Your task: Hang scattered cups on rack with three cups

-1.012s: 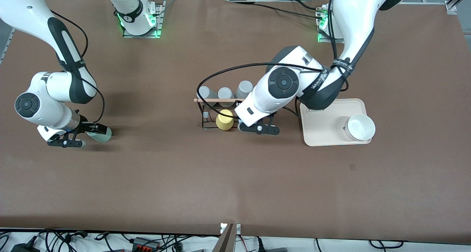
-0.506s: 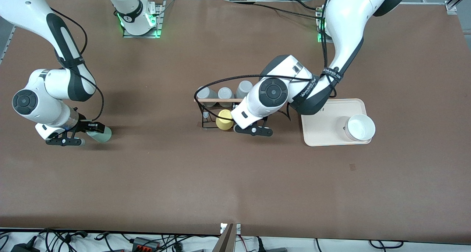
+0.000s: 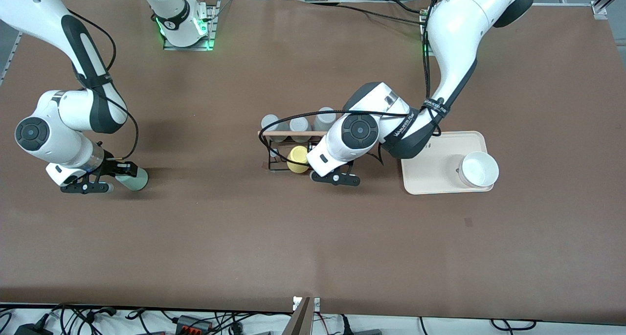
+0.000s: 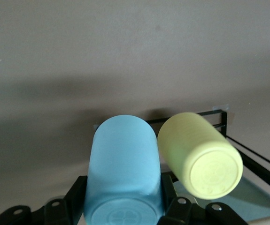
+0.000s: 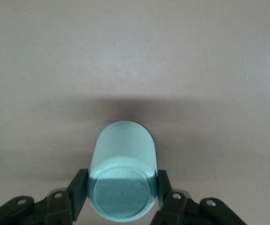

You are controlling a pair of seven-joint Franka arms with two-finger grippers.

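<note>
My left gripper point(image 3: 328, 174) is shut on the light blue cup point(image 4: 123, 164), with a finger on each side of it. The arm hides that cup in the front view. It is held right beside the yellow cup point(image 3: 297, 159), which also shows in the left wrist view point(image 4: 200, 159) on the black wire rack point(image 3: 274, 154). The rack's wires show in the left wrist view point(image 4: 219, 117). My right gripper point(image 3: 122, 173) is shut on the mint green cup point(image 3: 133, 179), base toward the wrist point(image 5: 123, 173), low at the table near the right arm's end.
Three grey cups point(image 3: 299, 124) hang on the rack along its wooden dowel point(image 3: 293, 133). A cream tray point(image 3: 430, 173) with a white bowl point(image 3: 479, 168) lies beside the rack toward the left arm's end. A black cable point(image 3: 293, 117) loops over the rack.
My left gripper has moved with the blue cup toward the yellow cup on the rack. My right gripper has shifted slightly and has closed on the mint cup.
</note>
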